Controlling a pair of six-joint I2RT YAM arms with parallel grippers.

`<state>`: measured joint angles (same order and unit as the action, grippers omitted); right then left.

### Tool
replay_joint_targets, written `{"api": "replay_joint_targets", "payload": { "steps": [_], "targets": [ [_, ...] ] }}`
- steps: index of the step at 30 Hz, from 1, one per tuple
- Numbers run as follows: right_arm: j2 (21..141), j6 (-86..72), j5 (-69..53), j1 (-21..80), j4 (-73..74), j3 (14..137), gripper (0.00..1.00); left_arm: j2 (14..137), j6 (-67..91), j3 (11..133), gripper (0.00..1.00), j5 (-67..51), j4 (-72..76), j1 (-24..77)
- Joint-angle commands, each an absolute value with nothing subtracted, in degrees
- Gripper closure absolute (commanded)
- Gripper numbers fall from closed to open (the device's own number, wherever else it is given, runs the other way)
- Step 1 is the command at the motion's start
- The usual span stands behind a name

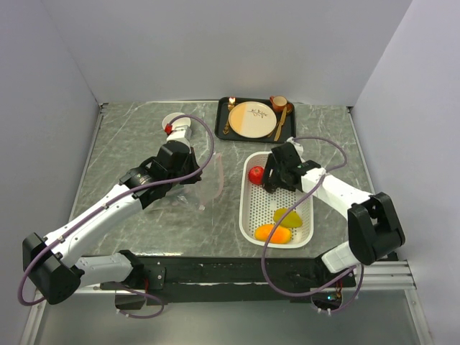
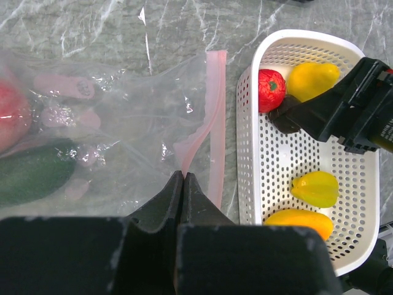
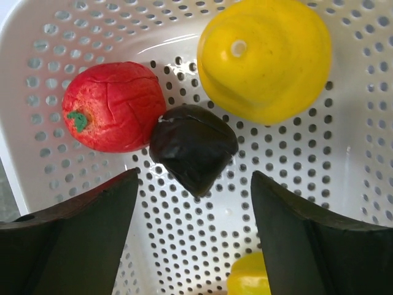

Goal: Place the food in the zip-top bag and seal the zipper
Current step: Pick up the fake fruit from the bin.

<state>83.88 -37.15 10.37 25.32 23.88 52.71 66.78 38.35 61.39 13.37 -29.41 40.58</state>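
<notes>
Your left gripper (image 2: pixel 183 179) is pinched tight, fingers together on a fold of the zipper (image 2: pixel 216 92), just left of the basket (image 2: pixel 247 160). The bag (image 2: pixel 135 123) spreads away from the basket with its mouth edge facing it. Only a narrow strip of bare table separates the zipper from the basket's left wall, so you have little room there.

Deep in the bag, at the end farthest from the basket, sit a red piece (image 2: pixel 11 117) and a green piece (image 2: pixel 31 175), with pink shapes around them.

Your right gripper (image 3: pixel 193 184) hangs over the basket's far end, fingers spread wide and holding nothing. The dark piece (image 3: pixel 193 147) lies right between them with open floor on either side. The red fruit (image 3: pixel 113 114) touches its left side, tucked in the basket's far-left corner, and the yellow fruit (image 3: pixel 264 58) sits just beside it against the far wall.

Toward the basket's near end, a yellow-green piece (image 2: pixel 314 187) and an orange piece (image 2: pixel 298 220) lie well apart from that cluster. A tray (image 1: pixel 221 122) sits just beyond the basket's far edge.
</notes>
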Motion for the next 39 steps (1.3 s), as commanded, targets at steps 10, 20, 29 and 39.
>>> {"api": "replay_joint_targets", "payload": {
  "steps": [10, 20, 29, 39],
  "targets": [
    [88.7, -36.1, 9.1, 23.5, 18.2, 51.4, 0.27, 66.3, 38.1, 61.5, 0.99, 13.4, -27.4, 40.8],
    [89.1, -36.1, 6.7, 23.4, 16.9, 51.0, 0.59, 66.5, 38.1, 61.6, 0.99, 14.1, -28.3, 40.8],
    [81.0, -37.8, 4.7, 24.0, 18.0, 47.7, 0.63, 67.2, 37.9, 61.5, 0.99, 13.2, -27.7, 40.8],
    [72.3, -35.8, 3.3, 25.6, 22.1, 50.9, 0.63, 67.4, 37.8, 61.8, 0.99, 12.9, -26.8, 40.8]
  ]
}}
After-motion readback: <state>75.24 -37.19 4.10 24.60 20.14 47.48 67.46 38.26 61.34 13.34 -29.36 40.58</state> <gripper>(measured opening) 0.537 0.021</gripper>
